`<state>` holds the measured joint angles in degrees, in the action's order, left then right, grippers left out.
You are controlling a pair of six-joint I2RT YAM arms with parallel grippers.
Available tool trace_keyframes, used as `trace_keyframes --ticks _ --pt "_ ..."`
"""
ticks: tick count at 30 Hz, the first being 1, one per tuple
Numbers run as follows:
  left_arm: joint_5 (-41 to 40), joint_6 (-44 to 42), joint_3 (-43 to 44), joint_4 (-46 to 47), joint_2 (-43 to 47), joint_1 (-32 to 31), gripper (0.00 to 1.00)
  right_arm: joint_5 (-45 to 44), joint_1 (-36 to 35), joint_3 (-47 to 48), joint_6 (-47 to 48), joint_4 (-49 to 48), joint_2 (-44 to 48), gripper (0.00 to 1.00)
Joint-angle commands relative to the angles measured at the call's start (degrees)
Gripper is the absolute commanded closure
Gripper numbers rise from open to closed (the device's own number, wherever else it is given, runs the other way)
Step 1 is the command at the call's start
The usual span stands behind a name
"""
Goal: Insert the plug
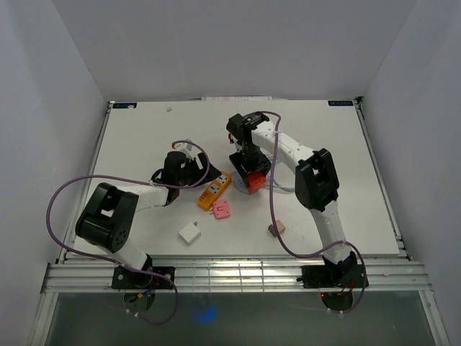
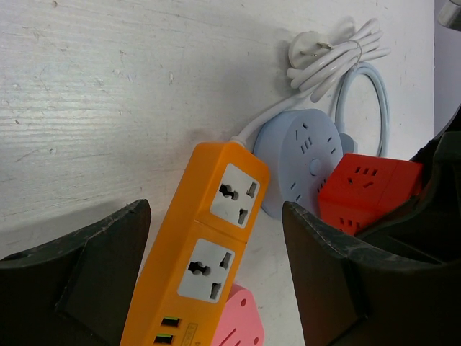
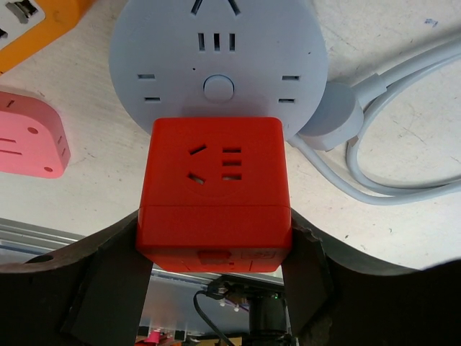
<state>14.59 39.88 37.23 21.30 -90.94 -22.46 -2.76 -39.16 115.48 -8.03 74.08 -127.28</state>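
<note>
My right gripper (image 3: pixel 215 241) is shut on a red cube adapter (image 3: pixel 215 187), its fingers (image 3: pixel 108 281) pressing both sides. The cube sits at the near edge of a round pale-blue power strip (image 3: pixel 216 65), overlapping it; I cannot see its plug pins. In the top view the red cube (image 1: pixel 253 180) and right gripper (image 1: pixel 248 169) are at mid-table. My left gripper (image 2: pixel 215 216) is open, its jaws straddling an orange power strip (image 2: pixel 209 252) without gripping it. The orange strip (image 1: pixel 215 189) lies left of the blue strip (image 2: pixel 302 155).
A pink adapter (image 1: pixel 221 210) lies against the orange strip's near end. A white adapter (image 1: pixel 190 233) and a small pinkish object (image 1: pixel 277 228) lie near the front edge. The orange strip's bundled white cable and plug (image 2: pixel 306 47) lie behind the blue strip.
</note>
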Motion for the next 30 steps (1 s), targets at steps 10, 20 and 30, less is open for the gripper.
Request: trace_keyframes --ticks 10,20,30 --pt "0.9 -0.9 1.8 0.8 -0.3 -1.0 0.16 -2.1 0.3 3.9 3.5 -4.6 -9.8 0.89" --pt "0.9 -1.0 2.2 0.8 -0.7 -1.7 0.16 -4.9 -0.4 6.2 3.5 -3.8 -13.2 0.88" --pt "0.6 -1.2 2.2 0.7 -0.6 -1.7 0.16 -6.8 -0.6 2.6 6.0 -7.1 -2.3 0.73"
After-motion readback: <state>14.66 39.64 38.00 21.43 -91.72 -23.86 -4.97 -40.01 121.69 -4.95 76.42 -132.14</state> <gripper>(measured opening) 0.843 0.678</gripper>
